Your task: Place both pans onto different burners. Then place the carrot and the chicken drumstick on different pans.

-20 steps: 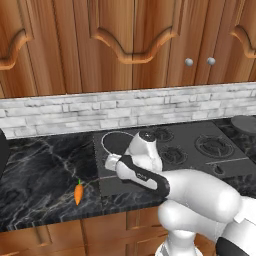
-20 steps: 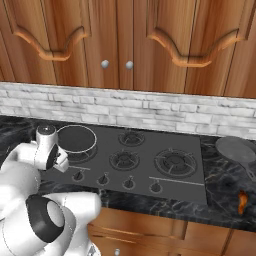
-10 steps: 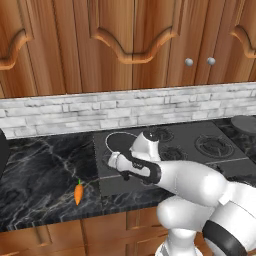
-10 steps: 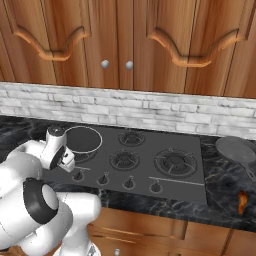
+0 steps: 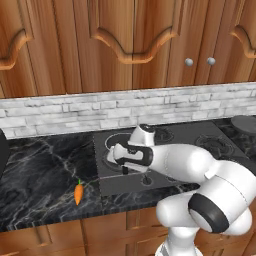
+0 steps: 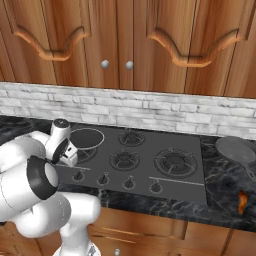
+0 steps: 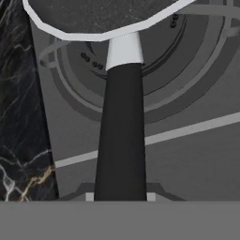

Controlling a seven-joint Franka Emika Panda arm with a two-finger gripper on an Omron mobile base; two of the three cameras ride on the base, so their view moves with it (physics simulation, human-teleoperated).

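1. The pincer [image 5: 125,162] is at the left front of the stovetop [image 5: 210,165], its fingers pressed together on the black handle [image 7: 121,136] of the silver-rimmed pan [image 6: 86,138].
2. In the hand view the handle runs straight up toward 12 o'clock, meets a short pale neck, then the pan's bright rim at the top edge.
3. That pan is held over the large left burner [image 7: 154,70], whose ringed grate shows beneath the pan and handle in the hand view.
4. In the right base view the pan lies at about 2 o'clock from the hand, just beside it.
5. The plain dark grey pan [image 6: 235,148] rests on the marble worktop [image 5: 40,180] just off the stovetop's right edge, at 3 o'clock from the burners.
6. The chicken drumstick [image 6: 242,202] lies on the worktop at 6 o'clock from the grey pan, near the front edge.
7. The carrot [image 5: 78,192] lies on the worktop left of the stovetop, at about 8 o'clock from the pincer, green top pointing away from the front edge.
8. Other burners [image 6: 174,161] on the stovetop carry no pan.
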